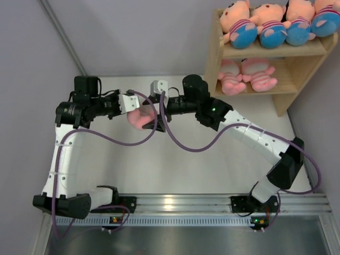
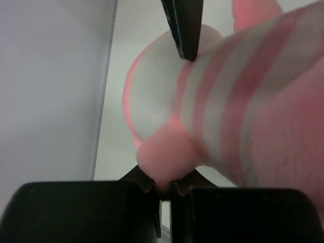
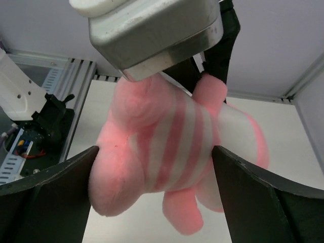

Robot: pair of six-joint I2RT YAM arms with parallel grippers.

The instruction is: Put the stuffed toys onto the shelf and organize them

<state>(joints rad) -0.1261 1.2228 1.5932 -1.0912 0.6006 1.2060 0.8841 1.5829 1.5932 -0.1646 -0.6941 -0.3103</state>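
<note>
At left-centre, above the table (image 1: 186, 170): left gripper (image 1: 133, 106), fingers (image 2: 101, 207) pressed together on a small rounded limb of a pink toy (image 1: 139, 119). Close up in the left wrist view, only a pink nub caught in the narrow slit between them, with the striped body (image 2: 228, 101) bulging up and to the right. Toy hanging off the table between the two arm ends, with nothing else gripping it.

Just right of that: right gripper (image 1: 154, 119) spread wide, one dark finger (image 3: 45, 197) on each side of the toy's striped belly (image 3: 162, 142), flanking it rather than clamping it. One black fingertip touching the toy's pale patch in the left wrist view.

At far right, by the back wall: shelf (image 1: 281, 51) of light wood, two tiers.

Top tier: four peach-faced toys (image 1: 239, 24) in striped shirts and blue bottoms, lined up side by side and touching, blue ends toward the front rim, the rightmost partly cut off by the frame edge.

Lower tier: two pink toys (image 1: 229, 77), striped, lying side by side toward the left panel, feet toward the front.
</note>
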